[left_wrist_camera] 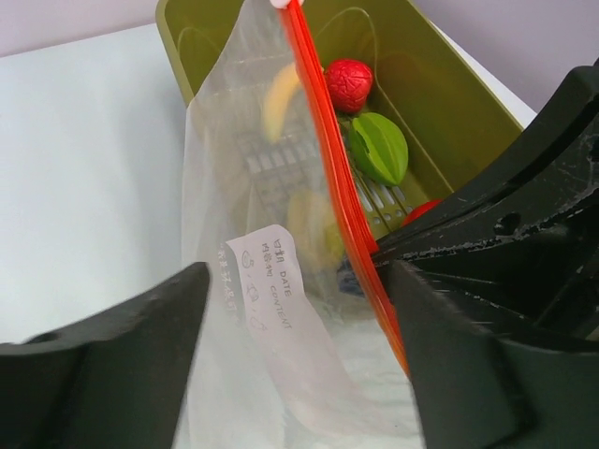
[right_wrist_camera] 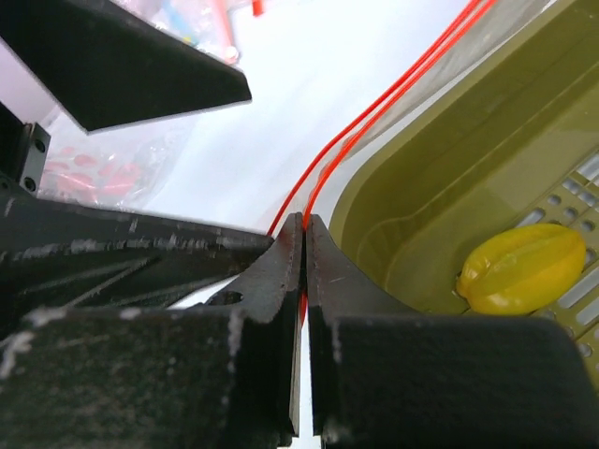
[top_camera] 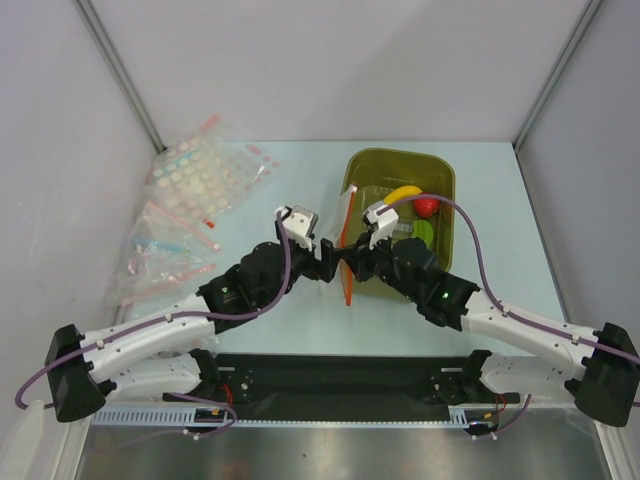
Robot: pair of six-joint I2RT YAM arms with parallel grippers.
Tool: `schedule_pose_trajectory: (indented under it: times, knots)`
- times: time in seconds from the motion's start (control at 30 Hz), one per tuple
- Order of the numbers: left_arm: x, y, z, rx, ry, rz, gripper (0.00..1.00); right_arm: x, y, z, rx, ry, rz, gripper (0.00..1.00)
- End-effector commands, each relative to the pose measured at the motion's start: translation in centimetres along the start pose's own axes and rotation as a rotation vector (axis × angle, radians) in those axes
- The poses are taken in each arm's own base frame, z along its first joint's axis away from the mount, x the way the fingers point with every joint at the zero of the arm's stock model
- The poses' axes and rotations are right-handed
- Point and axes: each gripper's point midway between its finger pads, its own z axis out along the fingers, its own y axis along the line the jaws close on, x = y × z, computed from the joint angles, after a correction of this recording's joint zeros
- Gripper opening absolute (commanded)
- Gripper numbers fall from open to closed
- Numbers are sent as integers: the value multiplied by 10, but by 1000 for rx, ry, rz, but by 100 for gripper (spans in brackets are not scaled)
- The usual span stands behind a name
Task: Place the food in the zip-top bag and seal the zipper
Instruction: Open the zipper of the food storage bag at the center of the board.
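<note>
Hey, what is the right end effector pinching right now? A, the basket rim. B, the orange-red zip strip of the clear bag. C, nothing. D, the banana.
B: the right end effector is clamped shut on the zip strip, while the banana lies in the basket.

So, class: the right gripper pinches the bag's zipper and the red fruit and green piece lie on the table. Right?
Not the table: the red fruit and green piece lie in the olive basket, per the left wrist view. The right gripper does pinch the zipper.
</note>
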Motion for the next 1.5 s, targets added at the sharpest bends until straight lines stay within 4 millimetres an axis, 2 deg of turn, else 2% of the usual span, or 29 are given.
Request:
schedule_pose_trajectory:
  times: [0.0, 0.27, 0.37, 0.47, 0.6, 0.67, 0.87, 0.97, 1.03, 1.07, 1.1, 1.13, 1.37, 1.47]
  knots:
    - [-19, 0, 3, -31, -47, -12, 78, -31, 16, 0, -8, -80, -15, 0]
    - [-18, -2, 5, -52, -32, 28, 50, -32, 7, -1, 63, -94, -13, 0]
    - [-18, -3, 6, -51, -28, 45, 36, -32, 8, 0, 59, -91, -13, 0]
    - [-15, 0, 7, -67, -11, 65, 15, -31, 9, 0, 54, -88, -18, 0]
    - [-13, 8, 6, -114, 10, 87, 0, -32, 9, -1, 51, -88, -23, 0]
    - [-13, 16, 4, -156, 32, 112, 0, -31, 7, -1, 68, -85, -26, 0]
    - [-28, 47, -12, -320, 19, 154, 0, -27, -19, 3, 174, -70, 3, 0]
    - [-30, 47, -15, -311, 12, 149, 0, -23, -24, 8, 165, -46, 25, 1]
    - [-27, 42, -13, -283, 13, 143, 0, -21, -18, 10, 126, -36, 27, 0]
    - [-26, 36, -11, -251, 17, 141, 2, -23, -16, 10, 115, -41, 27, 0]
    - [-25, 32, -8, -231, 16, 136, 14, -23, -11, 10, 87, -38, 17, 0]
    - [-22, 29, -6, -215, 22, 137, 20, -23, -8, 10, 70, -42, 15, 0]
    - [-7, 7, 10, -111, 51, 121, 33, -24, 6, 8, 20, -49, -10, 0]
    - [-3, 1, 13, -90, 62, 116, 49, -22, 8, 9, 12, -43, -12, 0]
